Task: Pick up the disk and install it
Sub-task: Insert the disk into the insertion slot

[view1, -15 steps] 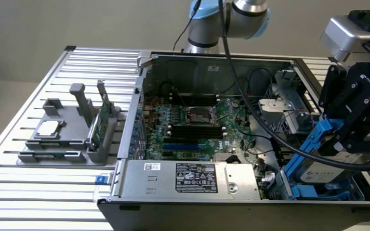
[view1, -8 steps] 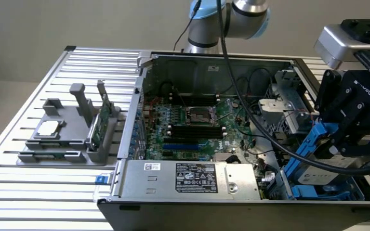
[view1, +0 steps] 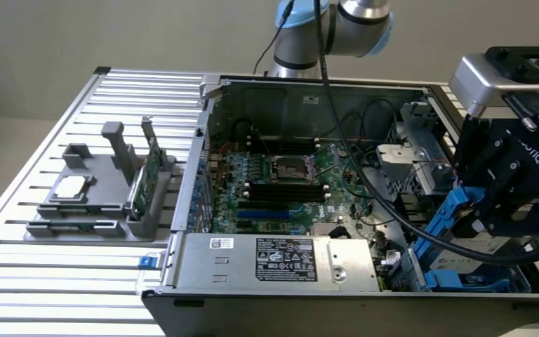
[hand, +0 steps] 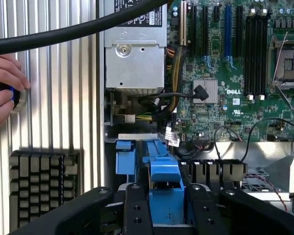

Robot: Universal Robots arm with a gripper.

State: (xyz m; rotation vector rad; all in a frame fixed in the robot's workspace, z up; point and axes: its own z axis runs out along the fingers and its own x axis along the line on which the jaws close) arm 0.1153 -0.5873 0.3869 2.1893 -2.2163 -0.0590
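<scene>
One disk sits in my claw, jaws closed partway onto its blue bracket, over the drive bay at the open case's near corner, on the exterior view's right. I judge the installing step is in hand. Seating it wants the bracket square to the bay and clear of the black cable. The tabletop is ribbed metal, with a person's hand over it.

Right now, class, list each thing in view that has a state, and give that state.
disk: held by the gripper, at a corner of the computer case.
gripper: shut on the disk.
computer case: open, motherboard exposed.
circuit card: upright in the grey holder.
chip: lying flat on the grey holder.
</scene>
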